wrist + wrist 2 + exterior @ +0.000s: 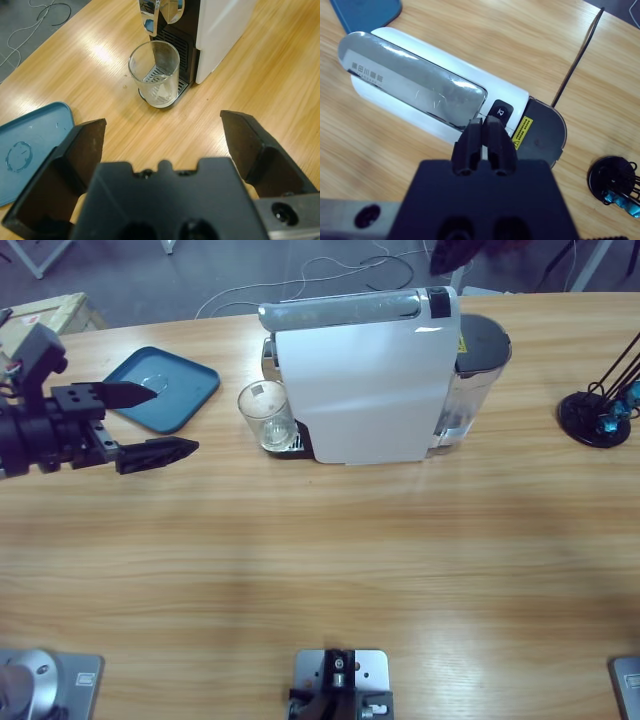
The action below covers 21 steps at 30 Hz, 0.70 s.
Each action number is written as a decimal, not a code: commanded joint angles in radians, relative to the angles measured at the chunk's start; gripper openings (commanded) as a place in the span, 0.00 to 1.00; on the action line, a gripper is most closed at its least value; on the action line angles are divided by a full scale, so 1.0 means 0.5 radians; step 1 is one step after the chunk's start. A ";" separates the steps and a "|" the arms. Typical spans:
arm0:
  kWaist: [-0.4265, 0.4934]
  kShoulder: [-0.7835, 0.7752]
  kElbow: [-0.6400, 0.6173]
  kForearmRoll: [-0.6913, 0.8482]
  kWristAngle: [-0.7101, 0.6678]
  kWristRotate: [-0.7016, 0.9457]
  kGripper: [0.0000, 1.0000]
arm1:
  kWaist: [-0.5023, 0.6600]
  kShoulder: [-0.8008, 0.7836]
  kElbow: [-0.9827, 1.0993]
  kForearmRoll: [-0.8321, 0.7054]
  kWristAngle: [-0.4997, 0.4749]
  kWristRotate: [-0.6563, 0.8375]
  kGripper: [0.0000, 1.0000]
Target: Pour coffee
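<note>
A white coffee machine [365, 380] stands at the back middle of the table. An empty clear glass [265, 415] sits on its drip tray under the spout. In the left wrist view the glass [154, 72] is straight ahead of my left gripper [162, 122], some way off. My left gripper [176, 418] is open, holds nothing, and hangs left of the glass. Above the machine's top, my right gripper [484, 125] is shut, its tips just short of the black button [501, 111] beside the silver lid [415, 82].
A blue tray [165, 388] lies at the back left, under the left gripper's far jaw. A black round stand [597, 415] with thin rods sits at the far right. The machine's dark water tank [475, 370] is on its right side. Cables trail on the floor behind.
</note>
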 commanded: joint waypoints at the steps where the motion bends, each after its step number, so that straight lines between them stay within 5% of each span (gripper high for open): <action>1: -0.017 -0.043 0.034 0.039 0.030 -0.021 0.99 | -0.022 0.148 -0.007 0.001 -0.015 0.028 0.00; 21: -0.017 -0.047 0.053 0.057 0.028 -0.021 0.99 | -0.050 0.182 0.067 0.019 -0.110 0.046 0.00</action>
